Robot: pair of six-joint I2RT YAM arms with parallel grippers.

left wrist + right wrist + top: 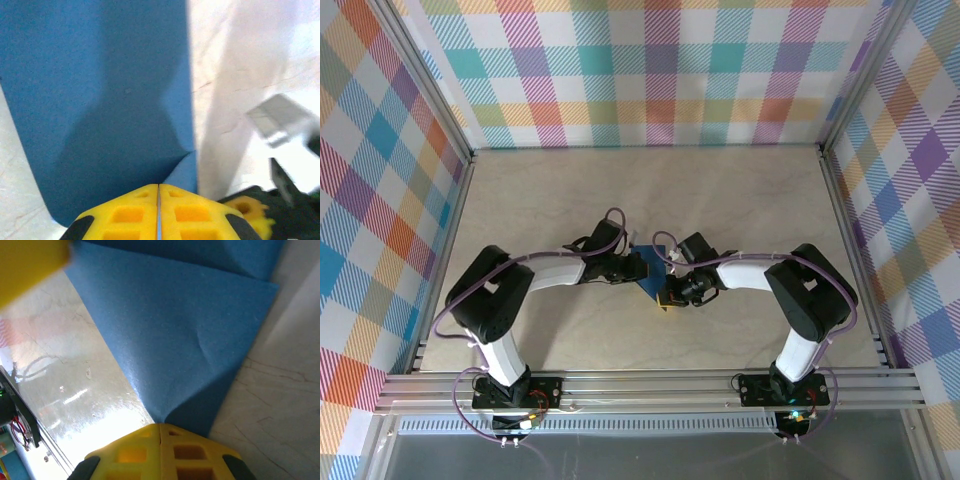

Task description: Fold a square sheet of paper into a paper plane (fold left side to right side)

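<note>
Top view: blue paper (651,273) lies mid-desk (720,200), between the two arms, partly creased. Left fingers (637,268) meet its left edge, right fingers (669,291) its near right corner. Left wrist view: yellow left fingers (156,207) nearly together, not yet closed, at the near edge of the paper (100,100), which is buckled upward with a fold line; right fingers (245,207) just beside. Right wrist view: right fingers (157,450) together, pinching a paper (190,350) corner; folded layers visible.
</note>
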